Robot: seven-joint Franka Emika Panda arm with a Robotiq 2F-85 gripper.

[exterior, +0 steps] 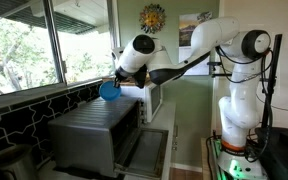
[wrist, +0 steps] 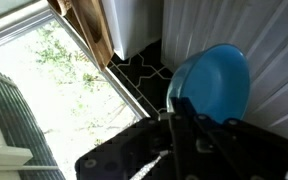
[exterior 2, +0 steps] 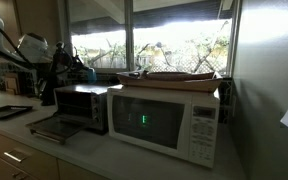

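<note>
My gripper [exterior: 115, 84] is shut on the rim of a blue bowl [exterior: 110, 91] and holds it just above the top of the silver toaster oven [exterior: 89, 130], near the window. In the wrist view the blue bowl [wrist: 212, 82] fills the upper right, over the oven's ribbed metal top, with my dark fingers [wrist: 179, 120] pinching its near edge. The toaster oven [exterior 2: 81, 106] also shows in an exterior view with its door open and flat; the arm [exterior 2: 32, 48] reaches over it there, and a bit of the bowl shows.
A white microwave [exterior 2: 167, 117] with a flat basket [exterior 2: 179, 76] on top stands on the counter beside the oven. The window frame [wrist: 94, 70] and black tiled backsplash [exterior: 24, 118] are close behind. The oven door [exterior: 144, 150] juts out open.
</note>
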